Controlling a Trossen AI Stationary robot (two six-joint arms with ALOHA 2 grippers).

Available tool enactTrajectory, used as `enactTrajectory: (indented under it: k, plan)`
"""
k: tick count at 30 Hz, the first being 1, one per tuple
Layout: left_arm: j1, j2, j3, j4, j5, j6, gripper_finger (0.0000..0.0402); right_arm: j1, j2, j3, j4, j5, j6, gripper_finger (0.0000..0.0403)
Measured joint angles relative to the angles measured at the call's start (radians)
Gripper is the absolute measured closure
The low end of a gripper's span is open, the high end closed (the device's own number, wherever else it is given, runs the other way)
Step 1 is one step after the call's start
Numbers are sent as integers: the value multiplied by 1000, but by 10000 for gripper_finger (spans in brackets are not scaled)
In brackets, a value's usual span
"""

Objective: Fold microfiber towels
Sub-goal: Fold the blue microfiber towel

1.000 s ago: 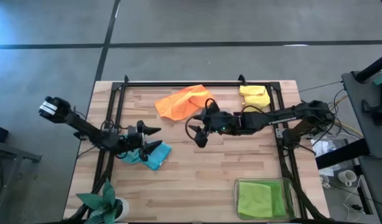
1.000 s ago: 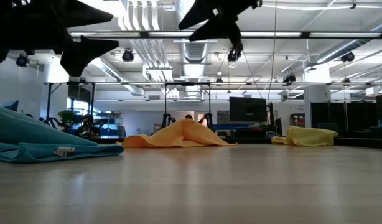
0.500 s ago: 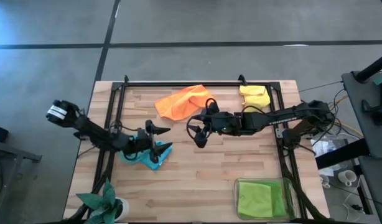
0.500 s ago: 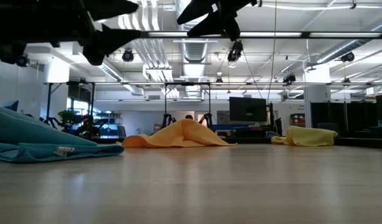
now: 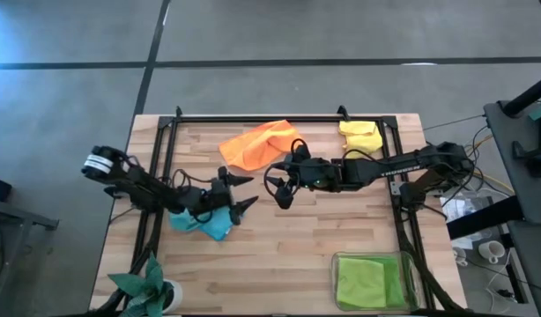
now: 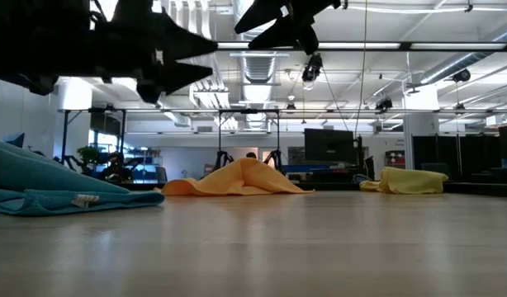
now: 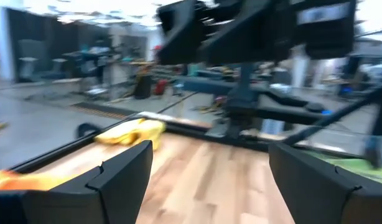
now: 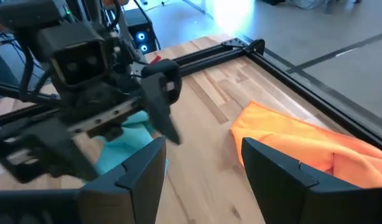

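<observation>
While the left gripper [image 5: 242, 193] hovers with fingers spread, holding nothing, just past the crumpled light blue towel [image 5: 204, 222], the right gripper [image 5: 282, 188] hangs with fingers apart and empty beside the orange towel [image 5: 257, 143] on the table [image 5: 341, 229].

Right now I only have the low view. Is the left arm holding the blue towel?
Observer: No. From above, the left fingers are open and empty, just past the blue towel.
Operator: Any towels I can't see?
Observer: A green towel lies in the clear tray, at a table corner on the right arm's side.
Operator: And the right arm?
Observer: The right fingers are open and empty, above bare wood beside the orange towel.
</observation>
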Motion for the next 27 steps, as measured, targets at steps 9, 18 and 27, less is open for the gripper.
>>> enactTrajectory:
  k: [9, 18, 27]
  plan:
    - [0, -106, -16, -87, 51, 18, 97, -24, 13, 0, 369, 2, -43, 195]
    - [0, -244, -20, -222, 51, 17, 97, -62, 107, 70, 416, -338, -121, 195]
    - [4, -340, -53, -346, 47, -8, 97, -88, 450, 565, -248, -279, -226, 201]
